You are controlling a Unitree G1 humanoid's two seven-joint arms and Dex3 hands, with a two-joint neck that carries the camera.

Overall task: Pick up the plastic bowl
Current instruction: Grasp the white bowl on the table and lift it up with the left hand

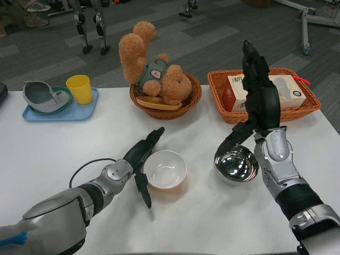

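Observation:
The plastic bowl, white inside with an orange outer wall, stands upright and empty on the white table near the front centre. My left hand lies just left of it with fingers spread, one reaching past the far rim and one pointing back along the near side. The hand is at the bowl's left wall, and I cannot tell whether it touches. My right hand is raised with fingers pointing up, over a shiny steel bowl, holding nothing.
A wicker basket with a teddy bear sits behind the plastic bowl. An orange basket with a tissue box is at back right. A blue tray holds a yellow cup and a grey dish.

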